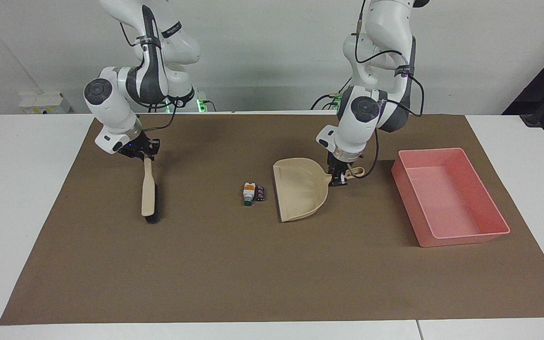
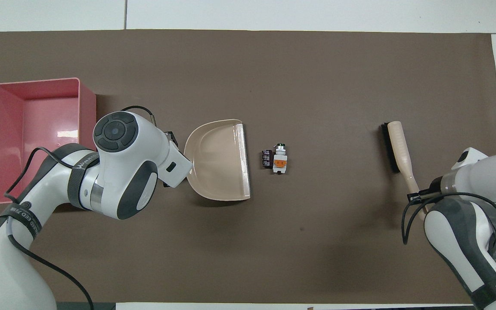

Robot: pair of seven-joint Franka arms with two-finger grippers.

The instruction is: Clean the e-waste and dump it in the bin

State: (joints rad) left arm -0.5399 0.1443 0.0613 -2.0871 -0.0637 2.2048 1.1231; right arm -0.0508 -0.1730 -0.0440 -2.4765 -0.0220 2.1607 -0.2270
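The e-waste lies mid-mat: a white piece with an orange band and green tip [image 1: 249, 193] [image 2: 280, 159], touching a dark stubby piece [image 1: 260, 192] [image 2: 267, 158]. A beige dustpan [image 1: 300, 189] [image 2: 218, 159] sits beside them toward the left arm's end, its open lip facing them across a small gap. My left gripper [image 1: 339, 178] is shut on the dustpan's handle; from overhead the wrist hides it. My right gripper [image 1: 145, 153] [image 2: 420, 200] is shut on the handle end of a beige brush [image 1: 149, 193] [image 2: 396, 146], which points away from the robots. The pink bin [image 1: 430, 151] [image 2: 35, 80] is empty.
A brown mat [image 1: 206, 274] covers most of the white table. The bin stands at the left arm's end of the mat, the brush at the right arm's end. Cables hang from both wrists.
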